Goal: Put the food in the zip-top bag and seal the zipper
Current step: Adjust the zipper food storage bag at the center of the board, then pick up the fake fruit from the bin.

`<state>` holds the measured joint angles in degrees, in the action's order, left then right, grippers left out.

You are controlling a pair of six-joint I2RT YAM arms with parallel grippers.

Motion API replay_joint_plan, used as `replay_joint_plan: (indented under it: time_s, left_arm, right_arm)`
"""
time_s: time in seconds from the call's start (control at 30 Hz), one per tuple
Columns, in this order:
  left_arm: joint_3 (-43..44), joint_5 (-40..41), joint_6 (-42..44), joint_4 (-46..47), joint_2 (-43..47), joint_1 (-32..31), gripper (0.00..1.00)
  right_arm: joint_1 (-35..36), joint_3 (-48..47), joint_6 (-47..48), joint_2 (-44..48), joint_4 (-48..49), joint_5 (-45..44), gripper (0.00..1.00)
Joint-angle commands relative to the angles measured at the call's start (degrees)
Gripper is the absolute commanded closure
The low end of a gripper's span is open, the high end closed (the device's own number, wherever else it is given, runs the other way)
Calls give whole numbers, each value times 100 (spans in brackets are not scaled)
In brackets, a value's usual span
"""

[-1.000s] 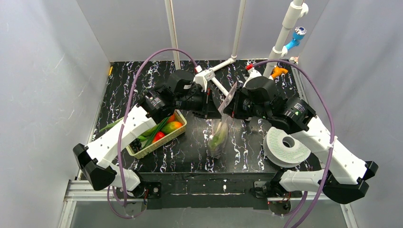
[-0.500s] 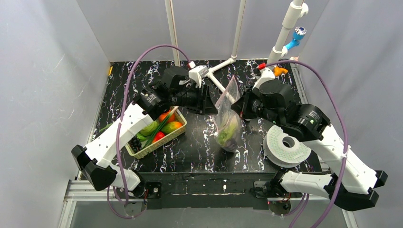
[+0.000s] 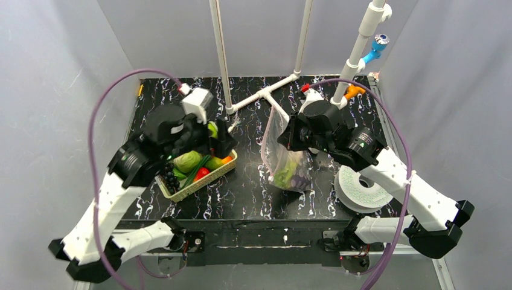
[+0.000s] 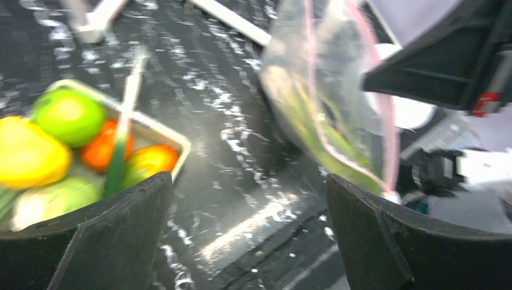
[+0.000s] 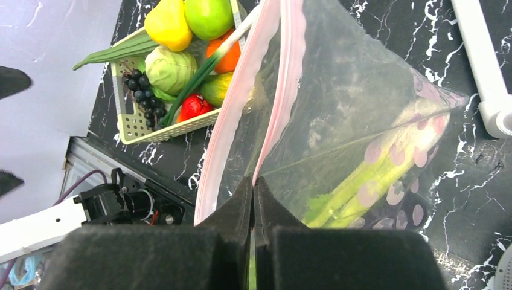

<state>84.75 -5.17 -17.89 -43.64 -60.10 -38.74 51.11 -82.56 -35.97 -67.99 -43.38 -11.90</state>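
Observation:
The clear dotted zip-top bag hangs from my right gripper, which is shut on the pink zipper at the bag's mouth. Green stalks lie inside the bag. My right gripper's jaws are pressed together on one zipper strip; the other strip curves away to the left. More food fills the basket: green apple, yellow piece, cabbage, dark grapes, leek, and red and orange pieces. My left gripper hovers open and empty above the basket's right end.
A white perforated disc lies right of the bag, under the right arm. A white pipe frame stands at the back middle. An orange and a blue fitting sit on a pipe at the back right. Grey walls enclose the black marbled table.
My left gripper has let go of the bag's mouth, opened wide and swung back left over the basket. The bag now hangs from the right gripper alone.

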Motion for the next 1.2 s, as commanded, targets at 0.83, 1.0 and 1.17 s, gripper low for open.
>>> replay_joint_plan:
  time_s: [0.83, 1.0, 1.17]
  left_arm:
    - [-3803, 3440, -1194, 302, 647, 2506, 25]
    - [-3990, 3346, -1394, 633, 363, 2815, 25]
    - [-3981, 3700, -1703, 583, 101, 3016, 38]
  right_arm:
    - [4, 496, -44, 565, 676, 289, 99]
    - [4, 448, -67, 506, 668, 384, 99]
    - [8, 414, -52, 457, 620, 408, 99]
